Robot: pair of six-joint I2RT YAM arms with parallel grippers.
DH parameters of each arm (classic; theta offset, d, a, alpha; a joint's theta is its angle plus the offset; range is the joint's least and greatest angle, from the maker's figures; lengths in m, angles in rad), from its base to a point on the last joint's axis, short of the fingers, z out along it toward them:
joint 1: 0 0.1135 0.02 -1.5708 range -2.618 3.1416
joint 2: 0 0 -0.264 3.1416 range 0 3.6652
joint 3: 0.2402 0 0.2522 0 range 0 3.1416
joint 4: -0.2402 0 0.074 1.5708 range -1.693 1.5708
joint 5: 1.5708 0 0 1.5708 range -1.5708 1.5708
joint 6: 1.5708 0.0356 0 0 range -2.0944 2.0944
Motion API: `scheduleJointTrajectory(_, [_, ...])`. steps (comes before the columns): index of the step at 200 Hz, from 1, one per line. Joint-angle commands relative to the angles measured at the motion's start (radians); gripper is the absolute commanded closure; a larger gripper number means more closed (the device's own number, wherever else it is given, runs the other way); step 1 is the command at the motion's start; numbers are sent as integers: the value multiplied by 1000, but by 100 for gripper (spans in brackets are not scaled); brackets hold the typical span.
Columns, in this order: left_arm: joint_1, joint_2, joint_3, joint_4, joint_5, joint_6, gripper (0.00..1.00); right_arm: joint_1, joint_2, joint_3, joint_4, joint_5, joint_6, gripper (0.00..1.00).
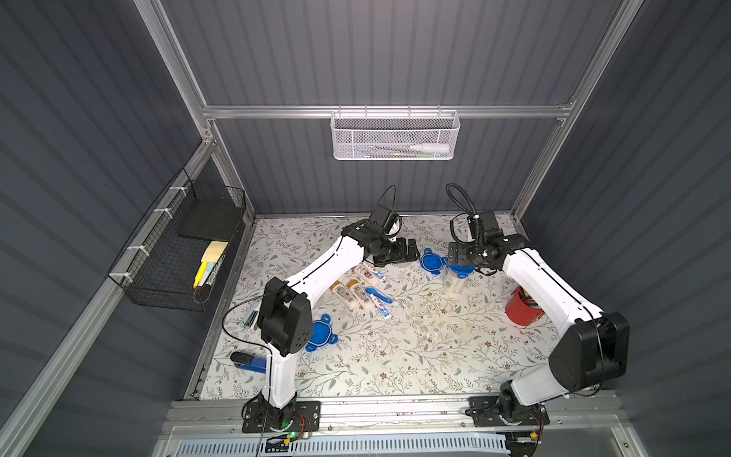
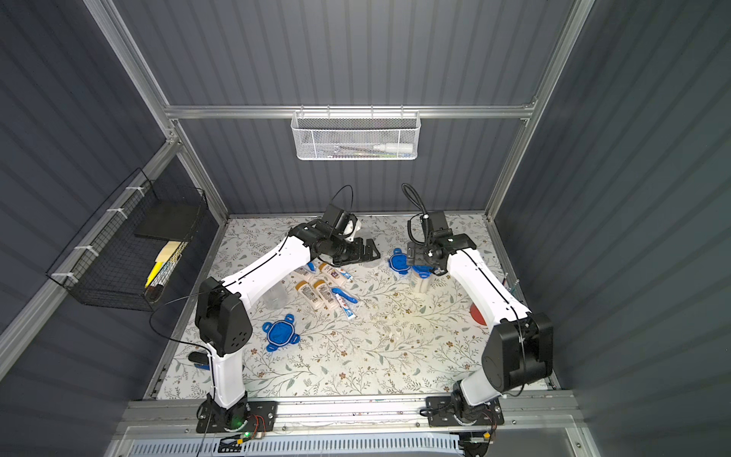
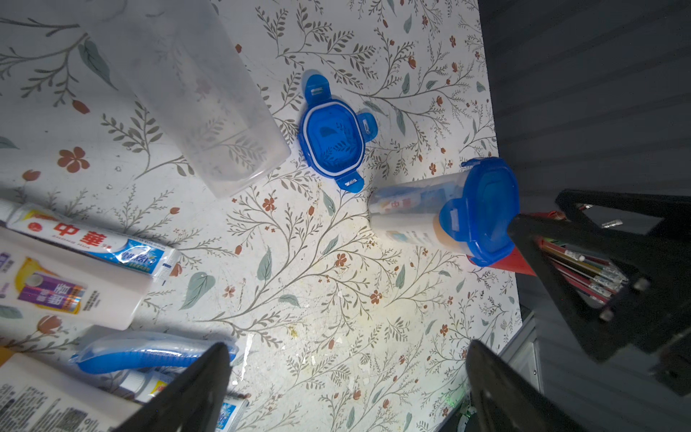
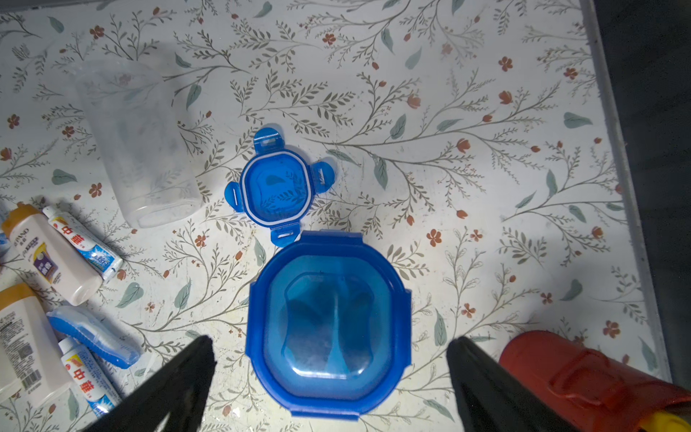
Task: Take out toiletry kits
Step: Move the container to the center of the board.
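Loose toiletry kits lie mid-table: white bottles with tan caps [image 1: 350, 292], toothpaste tubes [image 3: 93, 243] and a blue toothbrush [image 4: 93, 336]. A closed clear jar with a blue clip lid [image 1: 455, 277] stands to their right, and a toothpaste tube shows through its wall [image 3: 404, 205]. My right gripper [image 4: 331, 374] hangs open directly over that lid [image 4: 329, 318], one finger on each side and apart from it. My left gripper [image 3: 347, 374] is open over bare table just right of the loose items, with nothing between its fingers.
An empty clear jar [image 3: 187, 93] lies on its side beside a loose blue lid [image 3: 332, 134]. A second loose lid [image 1: 322, 334] lies near the left arm. A red cup of pens [image 1: 522, 310] stands at the right edge. Wire baskets hang on the back wall [image 1: 395, 136] and left wall [image 1: 186, 249].
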State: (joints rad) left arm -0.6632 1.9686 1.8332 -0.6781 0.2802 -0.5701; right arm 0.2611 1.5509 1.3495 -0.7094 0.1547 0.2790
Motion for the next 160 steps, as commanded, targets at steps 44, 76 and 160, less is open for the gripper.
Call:
scheduleJointTrajectory(44, [14, -51, -41, -9, 9, 16, 0, 4, 93, -33, -8, -22, 16, 1])
scheduleJointTrajectory(76, [17, -53, -51, -5, 16, 15, 1, 4, 104, -62, 25, -40, 25, 1])
scheduleJointTrajectory(160, [41, -100, -79, -3, 11, 14, 1, 11, 86, -48, 51, -150, 44, 17])
